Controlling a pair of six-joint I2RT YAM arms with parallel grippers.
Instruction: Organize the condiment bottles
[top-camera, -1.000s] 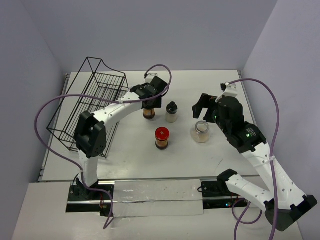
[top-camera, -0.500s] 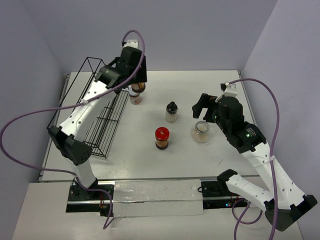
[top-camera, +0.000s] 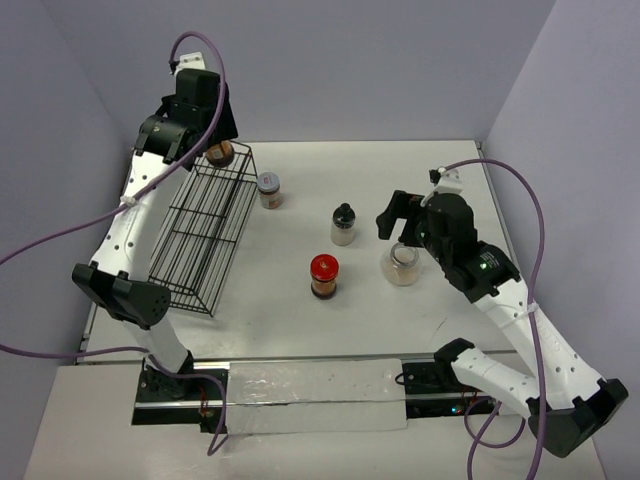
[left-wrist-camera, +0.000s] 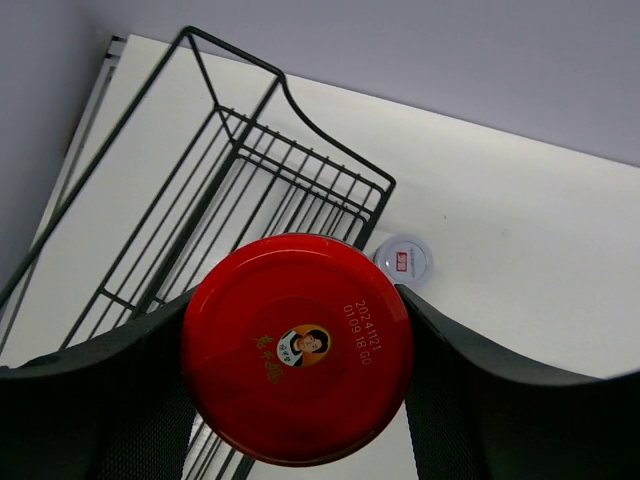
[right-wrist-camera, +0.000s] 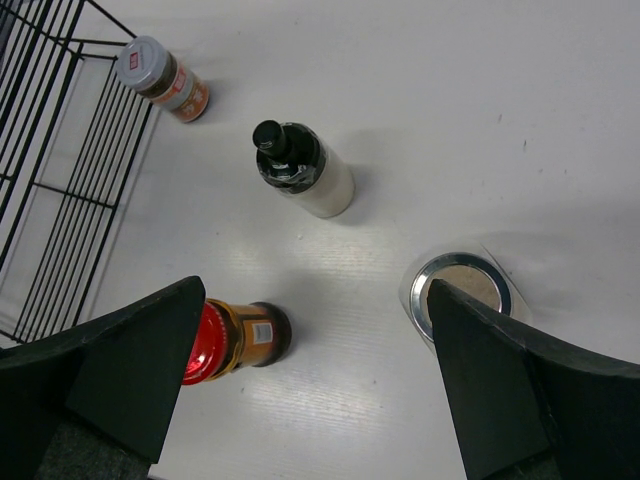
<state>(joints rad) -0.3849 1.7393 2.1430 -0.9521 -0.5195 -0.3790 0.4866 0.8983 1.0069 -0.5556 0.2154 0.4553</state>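
My left gripper (top-camera: 217, 150) is shut on a red-lidded jar (left-wrist-camera: 297, 348) with dark contents and holds it in the air over the far end of the black wire rack (top-camera: 200, 230). A silver-lidded jar (top-camera: 268, 188) stands just right of the rack. A black-capped jar (top-camera: 343, 224) with pale contents, a second red-lidded jar (top-camera: 324, 275) and a wide clear beige-filled jar (top-camera: 402, 264) stand mid-table. My right gripper (top-camera: 397, 220) is open and empty, hovering above the wide jar (right-wrist-camera: 465, 292) and the red-lidded jar (right-wrist-camera: 230, 338).
The rack (left-wrist-camera: 250, 180) lies along the table's left side, its open wire floor below the held jar. The silver lid (left-wrist-camera: 403, 260) shows just past the rack's corner. Purple walls close in the table at the back and on both sides.
My left arm has lifted the red-lidded jar from beside the black-capped jar and swung it left and back, up over the rack's far end. The right gripper has shifted slightly left.
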